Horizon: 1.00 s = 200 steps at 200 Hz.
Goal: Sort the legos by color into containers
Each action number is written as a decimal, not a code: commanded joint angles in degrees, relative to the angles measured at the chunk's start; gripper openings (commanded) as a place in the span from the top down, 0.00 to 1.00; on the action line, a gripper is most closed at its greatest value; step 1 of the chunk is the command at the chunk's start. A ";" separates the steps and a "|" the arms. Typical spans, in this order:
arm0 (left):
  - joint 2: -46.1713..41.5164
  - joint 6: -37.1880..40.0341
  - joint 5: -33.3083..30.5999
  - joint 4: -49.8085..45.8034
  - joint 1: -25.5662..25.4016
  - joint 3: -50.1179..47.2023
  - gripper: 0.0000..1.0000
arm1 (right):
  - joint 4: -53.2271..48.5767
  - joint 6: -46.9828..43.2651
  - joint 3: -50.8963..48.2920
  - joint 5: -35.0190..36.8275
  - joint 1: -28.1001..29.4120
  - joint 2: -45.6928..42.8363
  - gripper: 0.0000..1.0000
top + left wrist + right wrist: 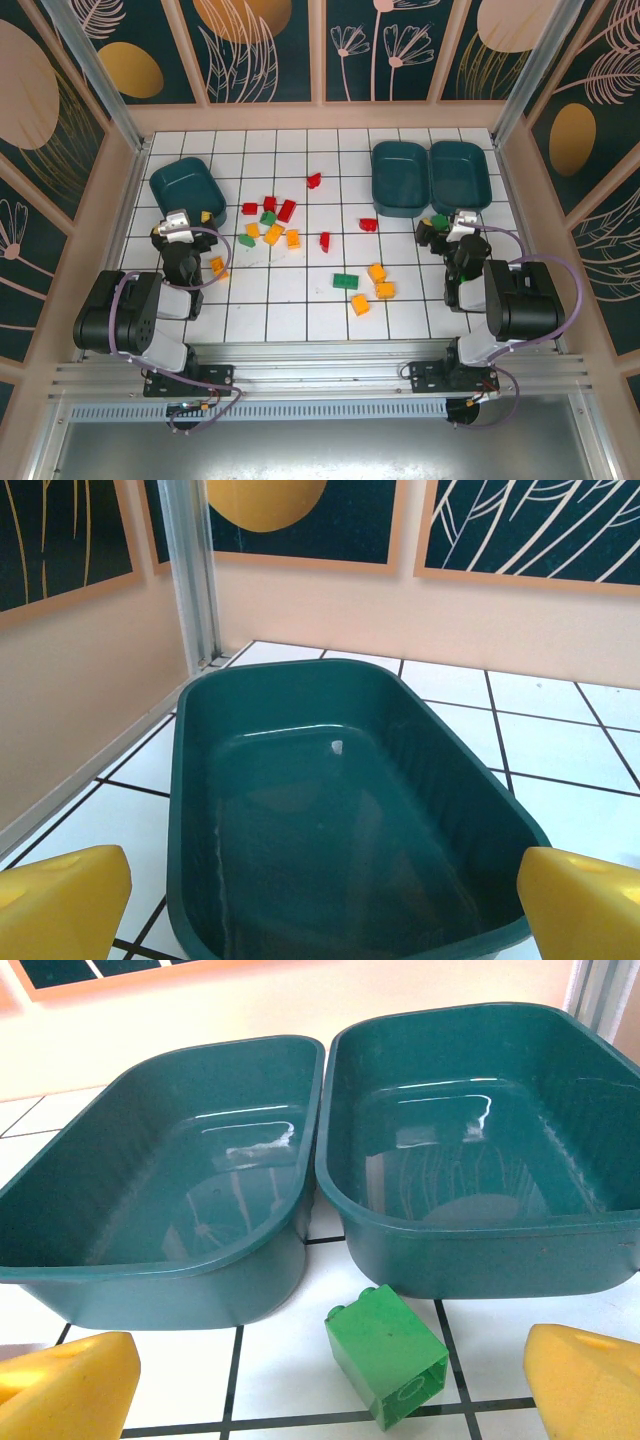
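1. We see a white-tiled desk (pixel 300 320) with dark grout lines.
2. Around its far and side edges we see peach-framed wall panels (pixel 260 45): dark teal, gold discs, pale leaf drawings.
3. Aluminium posts (pixel 92 70) stand at its far corners.

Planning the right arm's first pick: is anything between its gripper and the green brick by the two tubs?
Nothing visible: the green brick lies directly ahead of the open right gripper, with the gap unobstructed.
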 commanded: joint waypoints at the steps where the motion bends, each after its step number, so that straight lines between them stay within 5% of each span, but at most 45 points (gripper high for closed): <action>1: -0.29 0.40 0.87 0.12 0.57 0.78 0.01 | 3.16 0.23 0.88 1.15 0.02 -0.38 0.01; 127: -0.21 0.46 1.00 -0.13 0.46 0.95 0.01 | 3.22 0.24 0.97 1.86 0.21 -0.37 0.01; 154: -2.82 -0.02 -0.95 -3.77 0.56 2.06 0.01 | -13.74 -0.42 7.62 7.50 2.94 -5.23 0.01; 173: -10.33 -1.44 -3.46 -21.35 0.51 7.97 0.01 | -36.12 3.69 21.38 10.92 4.11 -5.79 0.01; 200: -19.41 -5.29 -4.97 -34.24 0.52 14.61 0.01 | -39.62 2.83 26.16 13.92 8.81 -10.93 0.01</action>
